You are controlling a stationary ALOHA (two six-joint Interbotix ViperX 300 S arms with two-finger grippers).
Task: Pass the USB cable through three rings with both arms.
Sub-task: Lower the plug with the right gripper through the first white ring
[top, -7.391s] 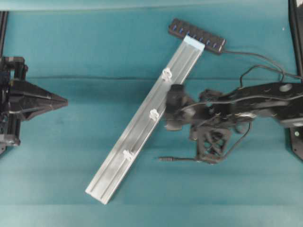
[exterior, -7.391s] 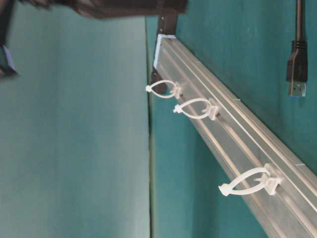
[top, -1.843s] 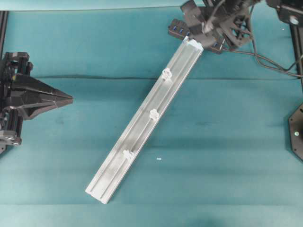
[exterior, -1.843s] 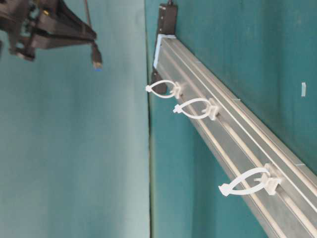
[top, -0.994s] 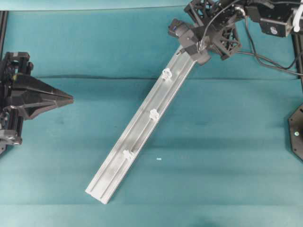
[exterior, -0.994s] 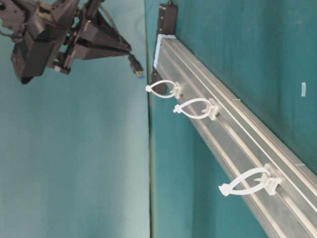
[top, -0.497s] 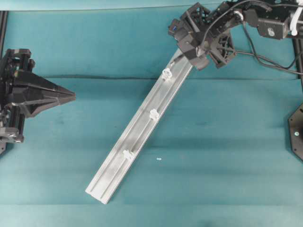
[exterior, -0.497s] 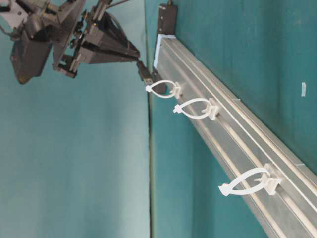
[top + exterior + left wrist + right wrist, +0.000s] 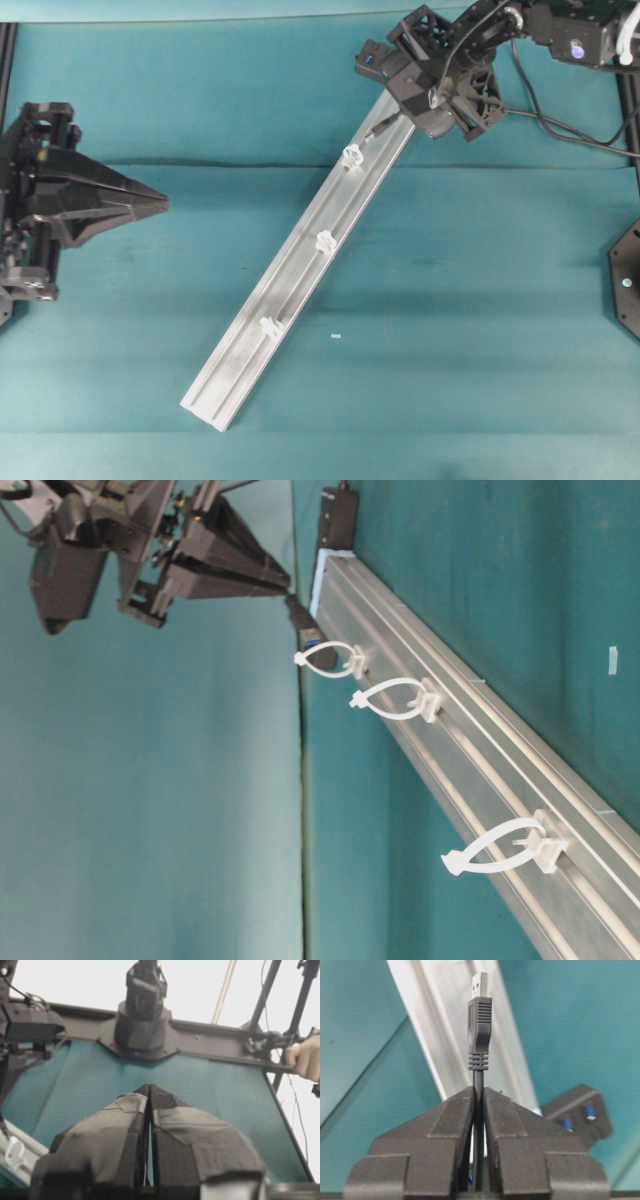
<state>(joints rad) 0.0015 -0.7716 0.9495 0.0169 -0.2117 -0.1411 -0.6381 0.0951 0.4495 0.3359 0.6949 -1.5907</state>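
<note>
While the left gripper (image 9: pixel 160 205) sits pressed together far off, the right gripper (image 9: pixel 288 588) pinches the USB cable (image 9: pixel 479 1035), its plug pointing along the rail (image 9: pixel 300 270) just short of the first ring (image 9: pixel 325 660).

We see a robot lab: a teal cloth table (image 9: pixel 480 330), a black metal frame (image 9: pixel 210 1042) around it, and mounted arms.

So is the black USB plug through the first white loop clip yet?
Not yet. The black USB plug sits just before the nearest-to-hub white loop clip, pinched in the right gripper.
</note>
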